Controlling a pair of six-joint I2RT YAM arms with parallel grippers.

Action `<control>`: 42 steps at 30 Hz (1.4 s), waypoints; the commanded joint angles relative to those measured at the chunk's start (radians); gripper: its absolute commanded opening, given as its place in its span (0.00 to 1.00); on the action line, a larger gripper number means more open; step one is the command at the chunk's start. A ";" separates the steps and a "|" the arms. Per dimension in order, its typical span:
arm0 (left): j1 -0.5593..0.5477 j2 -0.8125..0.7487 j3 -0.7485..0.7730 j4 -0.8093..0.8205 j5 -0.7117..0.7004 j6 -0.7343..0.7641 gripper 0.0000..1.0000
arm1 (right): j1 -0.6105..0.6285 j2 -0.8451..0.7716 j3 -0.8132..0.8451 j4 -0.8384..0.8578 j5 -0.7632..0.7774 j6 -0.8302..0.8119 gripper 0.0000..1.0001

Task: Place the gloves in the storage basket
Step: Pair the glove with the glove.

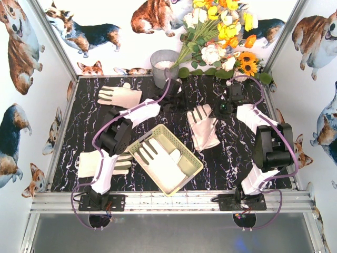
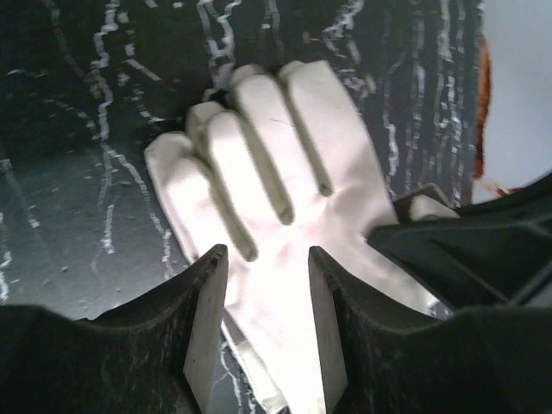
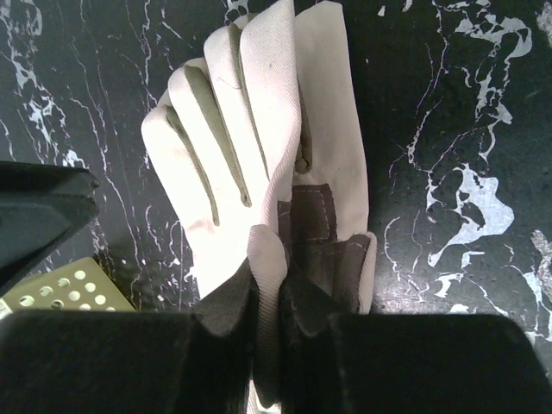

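Observation:
The pale yellow-green storage basket (image 1: 190,158) sits tilted at the table's middle front, with one cream glove (image 1: 160,161) lying inside. My right gripper (image 3: 272,289) is shut on the side edge of another glove (image 3: 250,129), whose fingers stretch away over the black marble; from above, that glove (image 1: 202,126) lies just right of the basket, below the right gripper (image 1: 225,109). My left gripper (image 2: 267,254) is open, its jaws straddling the palm of the same glove, apart from it. Another glove (image 1: 118,95) lies at the back left. Another glove (image 1: 87,163) lies at the front left, partly under the left arm.
A grey metal bucket (image 1: 164,67) stands at the back centre beside a bunch of flowers (image 1: 221,37). Corgi-printed walls close in the table on three sides. A metal rail (image 1: 168,201) runs along the front edge. The basket's corner (image 3: 65,293) shows beside the right gripper.

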 commanded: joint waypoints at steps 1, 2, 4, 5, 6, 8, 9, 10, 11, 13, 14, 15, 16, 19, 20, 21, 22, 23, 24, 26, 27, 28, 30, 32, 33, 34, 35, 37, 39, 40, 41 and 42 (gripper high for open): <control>-0.008 -0.011 0.061 -0.005 0.100 0.006 0.38 | -0.001 -0.026 -0.002 0.093 0.001 0.098 0.00; -0.010 0.000 0.069 0.004 0.126 -0.004 0.38 | -0.001 -0.030 -0.005 0.101 0.005 0.118 0.00; -0.014 0.029 0.080 0.032 0.183 -0.031 0.37 | -0.001 -0.037 -0.013 0.109 0.015 0.151 0.00; -0.015 0.047 0.089 0.039 0.209 -0.048 0.37 | -0.001 -0.038 -0.017 0.114 0.019 0.166 0.00; -0.017 0.065 0.098 0.040 0.229 -0.058 0.37 | -0.001 -0.039 -0.023 0.117 0.025 0.182 0.00; -0.019 0.097 0.120 0.028 0.258 -0.065 0.36 | -0.001 -0.041 -0.038 0.126 0.034 0.215 0.00; -0.020 0.108 0.127 0.021 0.266 -0.065 0.36 | -0.001 -0.043 -0.047 0.130 0.037 0.231 0.00; -0.020 0.115 0.130 0.017 0.273 -0.064 0.36 | -0.001 -0.045 -0.056 0.134 0.039 0.248 0.00; -0.019 0.115 0.129 0.015 0.276 -0.061 0.36 | -0.001 -0.047 -0.065 0.136 0.040 0.253 0.00; -0.019 0.113 0.129 0.003 0.277 -0.038 0.36 | 0.000 -0.052 -0.074 0.128 0.042 0.263 0.00; -0.020 0.111 0.129 -0.008 0.274 -0.024 0.37 | 0.000 -0.054 -0.077 0.121 0.043 0.264 0.00; -0.018 0.111 0.133 -0.027 0.267 -0.003 0.37 | 0.000 -0.058 -0.080 0.114 0.047 0.265 0.00; -0.015 0.111 0.139 -0.048 0.258 0.006 0.37 | 0.000 -0.061 -0.084 0.109 0.049 0.267 0.00; -0.002 0.112 0.173 -0.126 0.225 0.042 0.39 | 0.003 -0.086 -0.102 0.107 0.047 0.272 0.13; 0.004 0.109 0.180 -0.154 0.210 0.047 0.41 | 0.002 -0.094 -0.107 0.107 0.044 0.272 0.19; 0.012 0.105 0.180 -0.164 0.199 0.049 0.42 | 0.003 -0.104 -0.112 0.104 0.040 0.271 0.24; 0.020 0.100 0.174 -0.170 0.194 0.048 0.44 | 0.002 -0.113 -0.116 0.100 0.033 0.271 0.28; 0.028 0.097 0.169 -0.177 0.192 0.045 0.46 | 0.001 -0.121 -0.117 0.094 0.025 0.267 0.32; 0.036 0.096 0.165 -0.184 0.192 0.040 0.48 | 0.002 -0.132 -0.119 0.088 0.014 0.263 0.36; 0.048 0.098 0.163 -0.203 0.202 0.032 0.51 | 0.003 -0.150 -0.124 0.077 -0.009 0.257 0.41; 0.052 0.100 0.163 -0.212 0.208 0.031 0.53 | 0.003 -0.160 -0.129 0.073 -0.020 0.253 0.43; 0.056 0.103 0.162 -0.220 0.215 0.026 0.55 | 0.002 -0.169 -0.131 0.065 -0.032 0.247 0.46; 0.061 0.111 0.163 -0.228 0.234 0.012 0.60 | 0.001 -0.185 -0.135 0.042 -0.050 0.231 0.51; 0.063 0.122 0.166 -0.233 0.250 0.002 0.62 | 0.002 -0.200 -0.147 0.030 -0.068 0.223 0.54; 0.063 0.127 0.166 -0.233 0.255 -0.001 0.63 | 0.003 -0.205 -0.153 0.027 -0.076 0.222 0.55; 0.063 0.132 0.167 -0.233 0.262 -0.004 0.63 | 0.003 -0.211 -0.159 0.019 -0.084 0.222 0.55; 0.063 0.138 0.168 -0.234 0.268 -0.008 0.64 | 0.003 -0.215 -0.165 0.013 -0.090 0.222 0.55; 0.062 0.145 0.163 -0.243 0.275 -0.013 0.64 | 0.002 -0.228 -0.183 0.005 -0.091 0.226 0.56; 0.060 0.149 0.150 -0.249 0.282 -0.017 0.65 | 0.003 -0.246 -0.205 -0.004 -0.072 0.230 0.56; 0.060 0.148 0.140 -0.247 0.286 -0.020 0.65 | 0.002 -0.256 -0.217 -0.009 -0.064 0.236 0.56; 0.060 0.148 0.130 -0.243 0.292 -0.024 0.65 | 0.001 -0.268 -0.230 -0.010 -0.061 0.241 0.56; 0.058 0.149 0.124 -0.238 0.297 -0.027 0.65 | 0.002 -0.281 -0.245 -0.006 -0.064 0.249 0.56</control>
